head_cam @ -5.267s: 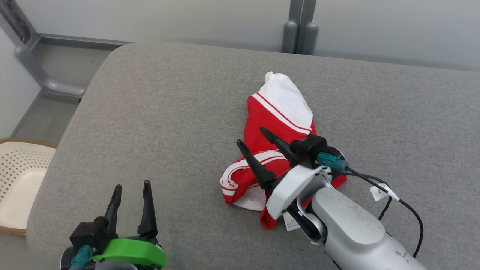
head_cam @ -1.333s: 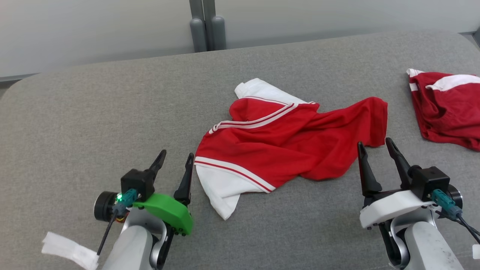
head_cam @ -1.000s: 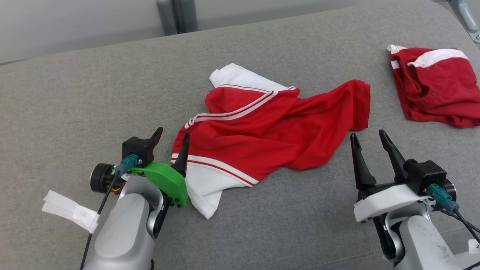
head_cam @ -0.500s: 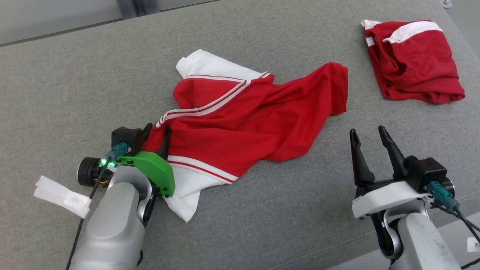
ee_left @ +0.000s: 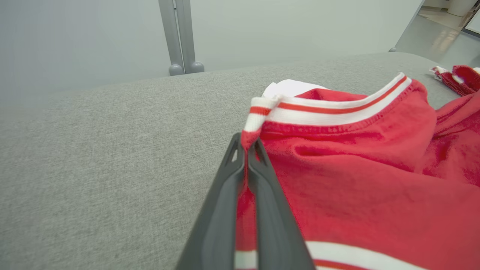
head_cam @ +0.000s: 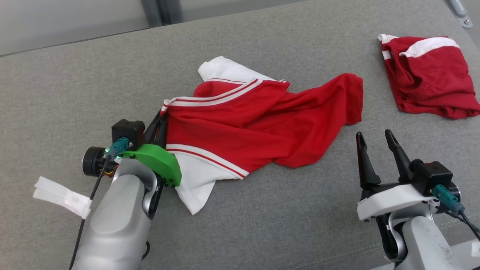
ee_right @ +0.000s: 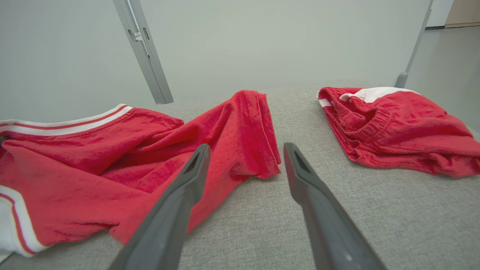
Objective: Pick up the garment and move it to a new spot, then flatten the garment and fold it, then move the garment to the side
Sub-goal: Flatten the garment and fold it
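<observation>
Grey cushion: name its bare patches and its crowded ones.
Bare: the cushion left of the shirt, and the near strip between the left gripper and right gripper. Crowded: the right end, where the folded red garment lies near the shirt's hem.

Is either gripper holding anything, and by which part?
The left gripper pinches the red shirt at the end of its striped trim; the right gripper is open, empty.
</observation>
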